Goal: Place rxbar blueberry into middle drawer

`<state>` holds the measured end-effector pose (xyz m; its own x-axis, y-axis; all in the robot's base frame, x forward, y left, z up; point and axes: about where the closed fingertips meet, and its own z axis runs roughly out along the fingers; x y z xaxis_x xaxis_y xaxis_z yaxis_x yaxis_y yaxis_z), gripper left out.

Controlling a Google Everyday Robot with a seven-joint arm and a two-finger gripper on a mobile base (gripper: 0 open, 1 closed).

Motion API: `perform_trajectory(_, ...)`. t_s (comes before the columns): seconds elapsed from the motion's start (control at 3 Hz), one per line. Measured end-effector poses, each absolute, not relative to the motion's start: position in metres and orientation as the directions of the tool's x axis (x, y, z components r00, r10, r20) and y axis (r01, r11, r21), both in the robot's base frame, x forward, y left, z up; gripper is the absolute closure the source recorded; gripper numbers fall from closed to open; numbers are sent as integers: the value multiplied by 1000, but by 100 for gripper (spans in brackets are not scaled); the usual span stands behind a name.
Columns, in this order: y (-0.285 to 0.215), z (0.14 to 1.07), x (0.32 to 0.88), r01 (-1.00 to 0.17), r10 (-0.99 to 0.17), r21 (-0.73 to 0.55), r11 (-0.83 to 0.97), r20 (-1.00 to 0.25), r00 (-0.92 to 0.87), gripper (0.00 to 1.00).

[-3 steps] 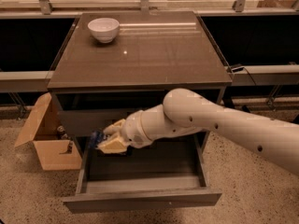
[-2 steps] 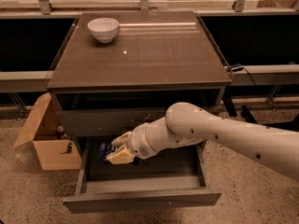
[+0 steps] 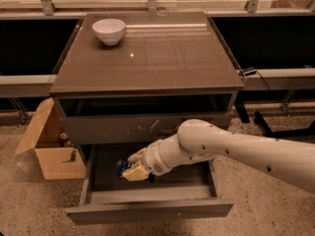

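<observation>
One rxbar blueberry point(image 3: 120, 167) is in my gripper point(image 3: 133, 171), inside the open middle drawer point(image 3: 147, 211).
Nearest is the plain front panel of this drawer, pulled out. Over its dark inside, toward 9 o'clock, my gripper pinches the blue bar between its fingers. Behind comes the scratched drawer point(image 3: 142, 128), closed. A cardboard box point(image 3: 51, 154) stands on the floor at 9 o'clock of the cabinet point(image 3: 172, 53). Farthest, at 11 o'clock on the cabinet top, is a white bowl point(image 3: 109, 31).

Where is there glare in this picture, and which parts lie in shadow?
Camera view: glare shows as a small bright spot and a pale streak on the cabinet top near the white bowl; the open middle drawer is dim inside, where the gripper holds the rxbar blueberry.
</observation>
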<state>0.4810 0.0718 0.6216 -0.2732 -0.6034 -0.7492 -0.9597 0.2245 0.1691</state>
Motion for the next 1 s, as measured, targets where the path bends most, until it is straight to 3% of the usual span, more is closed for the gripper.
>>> perform_trajectory(0.67, 32, 555, 511, -959, -653, 60, 276, -720, -233, 100)
perform_trajectory(1.0, 4, 515, 534, -949, -611, 60, 311, -752, -248, 100)
